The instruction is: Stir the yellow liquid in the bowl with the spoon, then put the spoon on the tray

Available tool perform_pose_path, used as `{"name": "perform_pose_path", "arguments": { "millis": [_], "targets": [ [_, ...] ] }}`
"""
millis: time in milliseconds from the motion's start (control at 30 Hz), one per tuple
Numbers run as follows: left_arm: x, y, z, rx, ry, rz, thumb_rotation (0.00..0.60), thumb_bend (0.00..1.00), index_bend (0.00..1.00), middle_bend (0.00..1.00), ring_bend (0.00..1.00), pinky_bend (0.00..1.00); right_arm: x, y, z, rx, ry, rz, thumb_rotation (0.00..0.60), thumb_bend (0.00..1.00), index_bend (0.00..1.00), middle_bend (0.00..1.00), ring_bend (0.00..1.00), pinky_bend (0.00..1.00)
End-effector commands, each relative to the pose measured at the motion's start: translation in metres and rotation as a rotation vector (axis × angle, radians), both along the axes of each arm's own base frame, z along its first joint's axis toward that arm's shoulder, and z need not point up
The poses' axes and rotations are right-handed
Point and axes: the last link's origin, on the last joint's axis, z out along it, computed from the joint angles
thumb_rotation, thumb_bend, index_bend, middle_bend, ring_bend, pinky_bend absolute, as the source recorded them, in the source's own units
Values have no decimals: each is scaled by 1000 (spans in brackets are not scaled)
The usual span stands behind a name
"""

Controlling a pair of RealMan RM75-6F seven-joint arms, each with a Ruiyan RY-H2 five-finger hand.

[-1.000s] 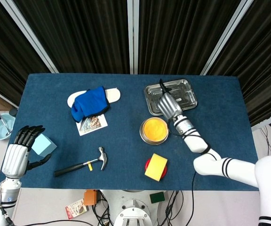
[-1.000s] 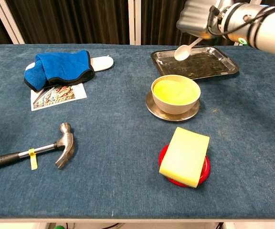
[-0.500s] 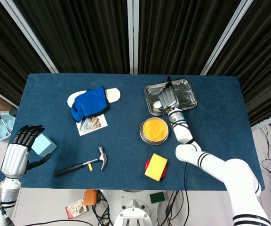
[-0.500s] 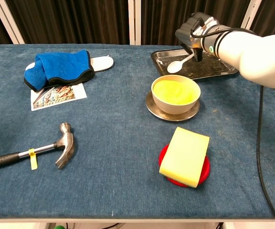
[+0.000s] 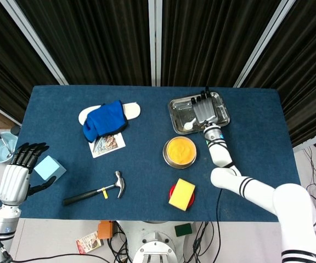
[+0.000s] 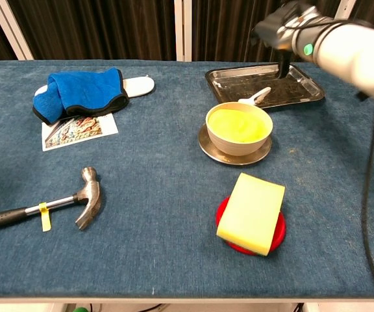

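My table (image 5: 147,164) wears a matt blue cloth, faintly napped and dusty-looking toward its right edge. Near the far right corner the tray (image 5: 219,117) is bare polished metal, glossy and smudged, and the spoon (image 6: 255,99) lying in it looks like smooth white plastic. The bowl (image 6: 239,138) has a dull beige wall, the yellow liquid (image 5: 180,150) inside lies flat and even, and the saucer under it shines like steel. The sponge (image 6: 252,211) is pale yellow foam, matt. The hammer (image 6: 76,201) has a brushed metal head and black rubbery grip. The blue towel (image 5: 104,120) is soft folded cloth. My right hand (image 5: 204,111) is satin silver with dark fingers.
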Motion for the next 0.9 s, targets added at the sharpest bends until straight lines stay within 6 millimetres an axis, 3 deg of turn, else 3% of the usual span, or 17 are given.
{"name": "perform_pose_path", "arguments": {
  "millis": [33,200,367,500,667,800,900],
  "targets": [
    [-3,1,3,1,15,12,600,133,173,155,134,115,-27,53,77,-65,-114,41,600,212,191,238,98,0],
    [-14,2,8,-15,54,67,600,132,173,155,134,115,-71,116,133,-133,-216,42,600,212,180,215,81,0],
    [-27,-1,12,-36,78,143,600,132,173,155,134,114,-120,183,162,-132,-341,32,600,212,93,166,30,0],
    [-31,-6,14,-31,78,181,600,132,173,155,134,115,-152,232,166,-137,-456,17,600,257,10,84,0,0],
    [-35,-17,17,-8,94,218,600,132,172,155,134,115,-183,280,156,-146,-590,-22,600,327,0,24,0,0],
    [-39,-28,14,-14,100,247,600,132,172,155,134,114,-194,301,150,-145,-635,-55,600,332,0,21,0,0],
    [-42,-34,12,-22,99,265,600,133,172,155,134,112,-196,305,148,-136,-642,-51,600,333,0,21,0,0]
  ]
}}
